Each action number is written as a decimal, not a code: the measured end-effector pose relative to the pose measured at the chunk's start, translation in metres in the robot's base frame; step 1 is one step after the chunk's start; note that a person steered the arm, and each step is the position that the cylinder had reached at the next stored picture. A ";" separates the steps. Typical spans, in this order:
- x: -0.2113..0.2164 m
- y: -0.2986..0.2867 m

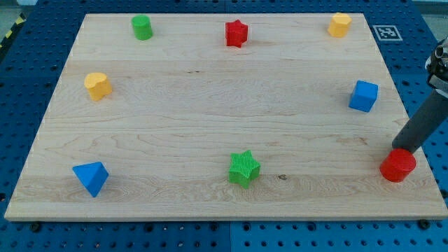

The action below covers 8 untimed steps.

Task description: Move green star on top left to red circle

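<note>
The green star (pixel 244 168) lies near the view's bottom, at the middle of the wooden board (pixel 210 105). The red circle (pixel 398 166) sits at the view's bottom right. My tip (pixel 400 148) stands just above the red circle, touching or almost touching its upper edge, and far to the right of the green star. The dark rod slants up to the view's right edge.
A green cylinder (pixel 142 27) is at the top left and a red star (pixel 236 33) at the top middle. Yellow blocks sit at the top right (pixel 339 24) and the left (pixel 98 85). A blue cube (pixel 363 96) is at the right, a blue triangle (pixel 91 178) at the bottom left.
</note>
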State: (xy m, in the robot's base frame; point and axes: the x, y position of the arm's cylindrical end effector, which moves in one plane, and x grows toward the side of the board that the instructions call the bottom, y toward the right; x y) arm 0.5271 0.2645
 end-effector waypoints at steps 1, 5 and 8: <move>0.000 0.000; -0.035 -0.149; 0.055 -0.369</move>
State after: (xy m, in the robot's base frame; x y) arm 0.5819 -0.1047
